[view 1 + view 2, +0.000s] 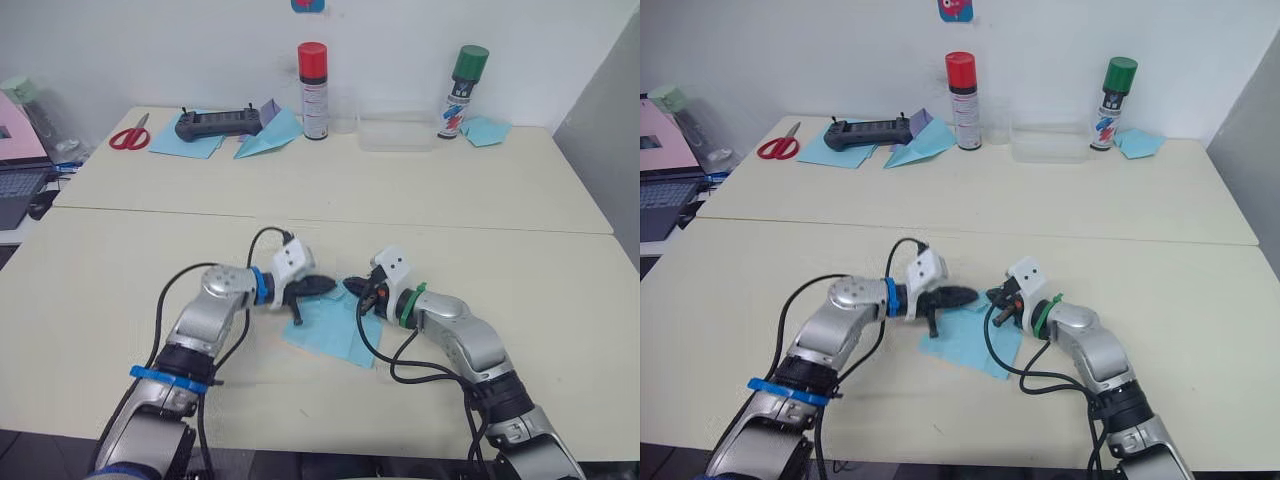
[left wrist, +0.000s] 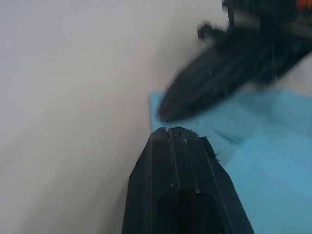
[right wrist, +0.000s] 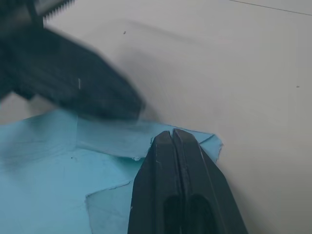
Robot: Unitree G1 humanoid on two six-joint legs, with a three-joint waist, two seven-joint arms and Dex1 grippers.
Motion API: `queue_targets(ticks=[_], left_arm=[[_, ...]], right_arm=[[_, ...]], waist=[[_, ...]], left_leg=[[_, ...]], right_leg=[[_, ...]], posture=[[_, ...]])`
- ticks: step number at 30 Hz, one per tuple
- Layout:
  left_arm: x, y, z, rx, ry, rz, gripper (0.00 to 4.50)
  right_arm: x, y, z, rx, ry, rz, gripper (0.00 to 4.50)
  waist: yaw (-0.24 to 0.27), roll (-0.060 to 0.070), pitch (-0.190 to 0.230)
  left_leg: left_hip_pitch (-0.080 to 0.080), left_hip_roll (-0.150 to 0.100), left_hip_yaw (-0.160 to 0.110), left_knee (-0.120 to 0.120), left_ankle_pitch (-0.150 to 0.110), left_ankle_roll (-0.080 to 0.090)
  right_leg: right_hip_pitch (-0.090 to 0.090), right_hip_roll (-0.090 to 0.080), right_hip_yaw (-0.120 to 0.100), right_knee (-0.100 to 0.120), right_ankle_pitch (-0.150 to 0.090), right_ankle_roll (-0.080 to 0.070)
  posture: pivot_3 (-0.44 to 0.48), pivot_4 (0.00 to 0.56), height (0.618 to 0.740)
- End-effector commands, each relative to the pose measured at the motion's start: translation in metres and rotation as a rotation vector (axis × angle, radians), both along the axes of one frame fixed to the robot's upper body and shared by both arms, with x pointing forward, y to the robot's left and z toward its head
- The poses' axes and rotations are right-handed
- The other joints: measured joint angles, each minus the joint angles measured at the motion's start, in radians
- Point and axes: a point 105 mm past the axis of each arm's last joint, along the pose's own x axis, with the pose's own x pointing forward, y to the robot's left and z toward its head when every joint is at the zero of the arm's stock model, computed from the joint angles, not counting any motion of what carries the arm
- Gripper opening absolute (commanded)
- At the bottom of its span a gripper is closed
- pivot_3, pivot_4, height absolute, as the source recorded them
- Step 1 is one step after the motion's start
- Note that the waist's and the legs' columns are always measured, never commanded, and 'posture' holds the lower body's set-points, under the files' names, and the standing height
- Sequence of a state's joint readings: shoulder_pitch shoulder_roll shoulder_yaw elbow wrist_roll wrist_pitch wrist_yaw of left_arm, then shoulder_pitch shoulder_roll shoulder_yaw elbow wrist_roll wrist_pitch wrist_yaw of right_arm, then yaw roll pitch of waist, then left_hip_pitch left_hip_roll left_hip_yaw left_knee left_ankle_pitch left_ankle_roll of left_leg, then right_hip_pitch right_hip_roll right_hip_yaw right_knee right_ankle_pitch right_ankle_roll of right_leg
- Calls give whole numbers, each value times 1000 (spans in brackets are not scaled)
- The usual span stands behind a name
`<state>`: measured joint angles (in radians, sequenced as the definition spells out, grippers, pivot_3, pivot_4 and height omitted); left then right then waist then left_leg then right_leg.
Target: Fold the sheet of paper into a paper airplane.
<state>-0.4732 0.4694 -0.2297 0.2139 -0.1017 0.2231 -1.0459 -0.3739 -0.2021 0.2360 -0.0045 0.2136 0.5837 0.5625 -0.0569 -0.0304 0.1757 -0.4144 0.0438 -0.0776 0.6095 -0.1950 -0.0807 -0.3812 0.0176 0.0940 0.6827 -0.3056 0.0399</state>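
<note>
On the far part of the table (image 1: 560,200), going left to right with the sheet of paper (image 1: 325,330) as landmark: red-handled scissors (image 1: 129,135) lie far beyond and to the left of it, then a black remote controller (image 1: 215,123) resting on a light-blue paper, a light-blue paper dart with a purple piece (image 1: 268,135), a red-capped spray can (image 1: 314,90) straight beyond the sheet, a clear plastic tray (image 1: 396,133), a green-capped spray can (image 1: 463,90) and a small teal paper scrap (image 1: 487,130) off to the far right. The sheet itself lies flat on the near part of the table, between the two arms, with folded layers at its far edge. The left gripper (image 1: 318,286) reaches in from the sheet's left side, its fingers pressed together with nothing visibly caught between them, the tips over the sheet's folded far edge. The right gripper (image 3: 172,132) comes from the sheet's right, fingers closed tight against each other at the folded far corner; whether paper is pinched between them cannot be told
</note>
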Motion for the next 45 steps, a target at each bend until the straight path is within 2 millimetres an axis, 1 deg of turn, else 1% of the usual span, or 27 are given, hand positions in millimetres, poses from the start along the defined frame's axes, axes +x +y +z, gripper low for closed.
queue_targets(ticks=[1, 4, 7, 12, 13, 15, 16, 17, 18, 19, 20, 22, 25, 26, 29, 31, 34, 38, 40, 41, 43, 45], left_arm=[[1, 8, -5, 71, -27, 28, 39], [13, 24, -9, 94, -46, 123, 39], [10, 34, -10, 95, -32, 139, 39], [4, 42, -6, 86, -17, 153, 39], [5, 44, -3, 84, -28, 161, 39], [8, 42, 12, 34, -52, 179, 39], [9, 39, 22, -9, -65, 182, 39], [10, 31, 36, -78, -79, 171, 39], [9, 25, 45, -122, -86, 162, 39], [8, 20, 51, -148, -92, 144, 39], [6, 16, 52, -151, -91, 130, 39], [2, 9, 43, -113, -75, 101, 39], [-4, 4, 20, -35, -26, 75, 39], [-5, 4, 12, -4, -21, 71, 39], [-7, 11, -9, 65, 8, 72, 39], [-7, 12, -13, 74, 17, 70, 39], [-7, 12, -14, 64, 24, 68, 39], [-5, 10, -13, 46, 29, 72, 39], [-5, 10, -13, 45, 29, 72, 39], [-5, 10, -13, 46, 29, 72, 39], [-4, 10, -13, 49, 29, 75, 39], [-4, 11, -13, 52, 28, 76, 39]], right_arm=[[-4, -3, -9, -27, 37, -3, 0], [-4, -3, -9, -28, 38, 0, 0], [-5, -3, -9, -31, 40, 3, 0], [-4, -2, -9, -34, 39, 12, 0], [-4, -2, -9, -34, 39, 14, 0], [-4, -1, -9, -33, 39, 16, 0], [-4, -1, -9, -33, 38, 16, 0], [-4, 0, -9, -32, 39, 19, 0], [-4, 1, -9, -32, 39, 21, 0], [-5, 1, -9, -32, 39, 24, 0], [-5, 1, -9, -32, 40, 27, 0], [-5, 2, -9, -31, 40, 30, 0], [-3, 2, -7, -26, 30, 29, 0], [-1, 2, -5, -19, 24, 24, 0], [4, 1, 10, 35, -20, 4, 0], [5, 3, 17, 68, -37, 0, 0], [3, 11, 31, 145, -60, 0, 0], [1, 20, 37, 173, -66, 14, 0], [-1, 25, 35, 172, -57, 19, 0], [-1, 27, 30, 144, -49, 18, 0], [1, 27, 12, 57, -23, 5, 0], [6, 20, 0, -15, -12, -38, 0]], waist=[[0, 0, 0], [0, 0, 0], [0, 0, 0], [-3, 1, -1], [-3, 1, -1], [-3, 1, -1], [-3, 1, 0], [-3, 1, 0], [-2, 1, 0], [-2, 1, 0], [-1, 1, 0], [-1, 1, 0], [-3, 1, 0], [-3, 1, 0], [-2, 1, 0], [-1, 1, 0], [-1, 1, 0], [-1, 1, 0], [-1, 1, 0], [-1, 1, 0], [-1, 1, 0], [-1, 1, 0]], left_leg=[[0, 0, 0, 0, 0, 0], [2, 0, 0, 0, 0, 0], [4, 0, 0, 0, 0, 0], [6, 0, 1, -1, 0, 0], [6, 0, 1, -1, 0, 0], [6, 0, 1, -1, 0, 0], [6, 0, 1, -1, 0, 0], [6, 0, 1, -1, 0, 0], [6, 0, 1, -1, 0, 0], [5, 0, 1, 0, 0, 0], [5, 0, 1, 0, 0, 0], [5, 0, 1, 0, 0, 0], [6, 0, 1, -1, 0, 0], [6, 0, 1, -1, 0, 0], [6, 0, 1, -1, 0, 0], [6, 1, 1, -1, 0, 0], [6, 0, 2, 0, 0, 0], [6, 0, 1, -1, 0, 0], [6, 0, 1, -1, 0, 0], [6, 0, 1, -1, 0, 0], [6, 0, 1, -1, 0, 0], [6, 0, 1, -1, 0, 0]], right_leg=[[1, 0, 0, 0, 0, 0], [2, 0, 1, 0, -1, 2], [3, 0, 1, 0, -2, 4], [4, 0, 2, 0, -2, 4], [4, 0, 2, 0, -2, 4], [4, 0, 2, 0, -2, 4], [4, 0, 2, 0, -2, 4], [4, 0, 2, 0, -2, 4], [4, 0, 1, 0, -2, 4], [4, 0, 1, 0, -2, 4], [4, 0, 1, 0, -2, 4], [5, 0, 2, 0, -2, 4], [5, 0, 2, 0, -2, 4], [4, 0, 2, 0, -2, 4], [4, 1, 2, 0, -2, 4], [5, 1, 2, 0, -2, 4], [4, 0, 2, 0, -2, 4], [4, 0, 2, 0, -2, 4], [5, 0, 2, 0, -2, 4], [4, 0, 2, 0, -2, 4], [4, 0, 2, 0, -2, 4], [4, 0, 2, 0, -2, 4]], posture=[[0, 150, 740], [0, 150, 740], [0, 150, 740], [0, 150, 740], [0, 150, 740], [0, 150, 740], [0, 150, 740], [0, 150, 740], [0, 150, 740], [0, 150, 740], [0, 150, 740], [0, 150, 740], [0, 150, 740], [0, 150, 740], [0, 150, 740], [0, 150, 740], [0, 150, 740], [0, 150, 740], [0, 150, 740], [0, 150, 740], [0, 150, 740], [0, 150, 740]])
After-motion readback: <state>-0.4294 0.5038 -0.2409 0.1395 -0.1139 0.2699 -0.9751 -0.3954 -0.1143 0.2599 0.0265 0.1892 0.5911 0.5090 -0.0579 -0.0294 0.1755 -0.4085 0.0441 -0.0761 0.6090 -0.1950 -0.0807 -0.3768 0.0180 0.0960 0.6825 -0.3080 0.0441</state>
